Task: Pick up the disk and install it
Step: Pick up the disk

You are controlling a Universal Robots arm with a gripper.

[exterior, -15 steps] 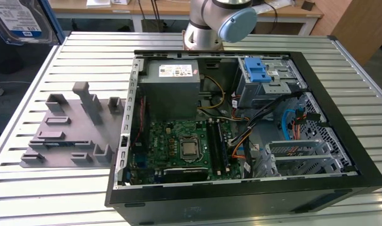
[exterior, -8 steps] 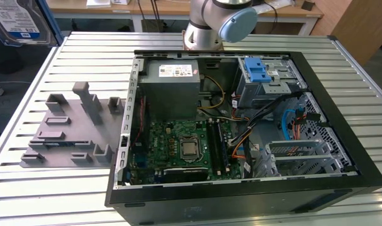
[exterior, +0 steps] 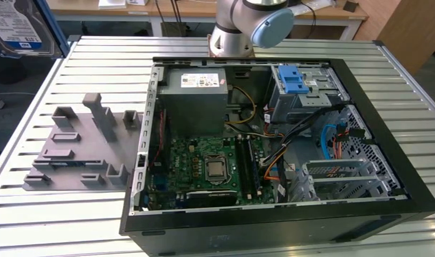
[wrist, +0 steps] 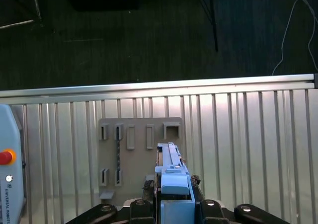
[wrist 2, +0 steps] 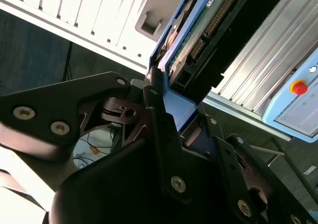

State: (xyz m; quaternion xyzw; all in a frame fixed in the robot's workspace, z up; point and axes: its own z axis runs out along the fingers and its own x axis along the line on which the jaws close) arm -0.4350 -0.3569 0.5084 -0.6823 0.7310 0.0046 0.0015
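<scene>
Arm (exterior: 230, 33): silver-grey round tube segments, joint closed by a light blue round cap (exterior: 272, 27). Gripper (wrist 2: 179, 110) in the second wrist view: matte black metal, flat bar-shaped fingers (wrist 2: 161, 134) on hinged links, silver round-head screws (wrist 2: 178, 184) at the pivots. Broad black rounded plate (wrist 2: 64, 110) beside the links, two silver screws in it. Smooth black housing (wrist 2: 114, 189) behind.

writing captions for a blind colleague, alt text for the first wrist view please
The gripper clamps the disk, edge-on in its blue carrier; behind it a grey slotted fixture plate lies on a ribbed metal table. Dark floor lies beyond the table, and a pendant with a red button is in frame.
</scene>
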